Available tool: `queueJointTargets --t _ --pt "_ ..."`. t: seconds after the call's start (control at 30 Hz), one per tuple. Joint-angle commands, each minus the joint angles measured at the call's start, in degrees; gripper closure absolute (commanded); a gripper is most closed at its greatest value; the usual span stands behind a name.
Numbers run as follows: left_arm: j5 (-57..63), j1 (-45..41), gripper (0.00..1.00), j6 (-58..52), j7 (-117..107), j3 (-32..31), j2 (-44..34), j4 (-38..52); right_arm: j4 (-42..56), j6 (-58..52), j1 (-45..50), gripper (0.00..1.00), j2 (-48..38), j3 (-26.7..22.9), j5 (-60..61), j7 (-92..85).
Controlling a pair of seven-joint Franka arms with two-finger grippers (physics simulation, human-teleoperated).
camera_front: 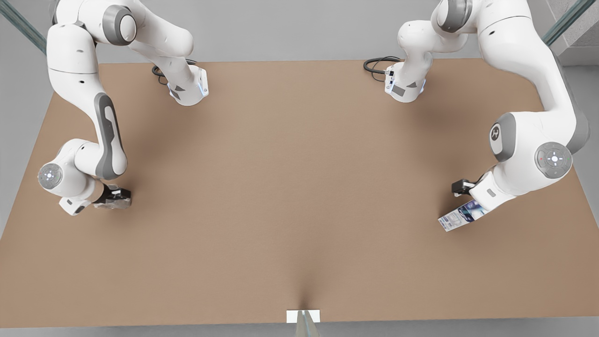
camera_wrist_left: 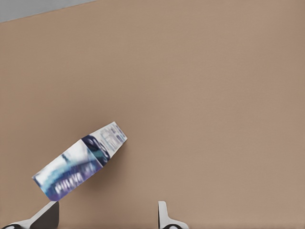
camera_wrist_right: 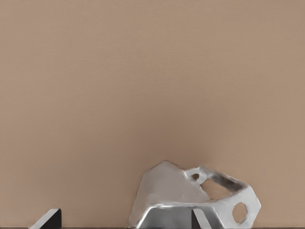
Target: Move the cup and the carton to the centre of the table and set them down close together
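The counter (camera_front: 290,187) is a plain light-brown rectangle; its middle carries nothing.

Two white arms reach in from the far edge. Each has a black cable (camera_front: 379,65) looped at its base on the far edge.

The carton (camera_front: 461,216) lies near the edge at the front view's right, about midway along it, printed in white, blue and purple. In the left wrist view the carton (camera_wrist_left: 81,164) lies skewed across the claw's line, one end just beside a fingertip (camera_wrist_left: 47,214).

The left claw (camera_front: 468,201) sits low over the carton. Its fingers are spread wide, with the carton lying off to one side rather than between them; nothing is gripped.

The cup (camera_front: 112,199) lies near the opposite edge, translucent grey. In the right wrist view the cup (camera_wrist_right: 190,200) lies on its side.

The right claw (camera_front: 114,196) is at the cup. Its fingers stand apart, one fingertip (camera_wrist_right: 200,219) in front of the cup; contact cannot be determined.
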Motion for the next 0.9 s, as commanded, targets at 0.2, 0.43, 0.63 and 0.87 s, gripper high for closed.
queueJointTargets --t 0.2,0.43,0.63,0.87 --pt "0.02 0.02 0.00 0.01 0.09 0.09 0.89 0.92 -1.89 2.72 0.00 0.20 1.40 -0.18 0.00 0.08" --pt "0.02 0.02 0.00 0.01 0.18 0.18 1.34 1.18 -1.89 3.86 0.61 0.41 2.01 -0.09 0.09 15.90" --pt "-0.07 0.02 0.00 0.01 0.00 0.18 1.77 1.18 -1.71 6.85 -0.18 0.72 2.98 -0.18 0.09 18.80" --pt "-0.07 0.02 0.00 0.01 0.09 0.18 1.77 1.18 -3.47 7.29 -0.53 0.79 2.01 -0.35 0.09 20.38"
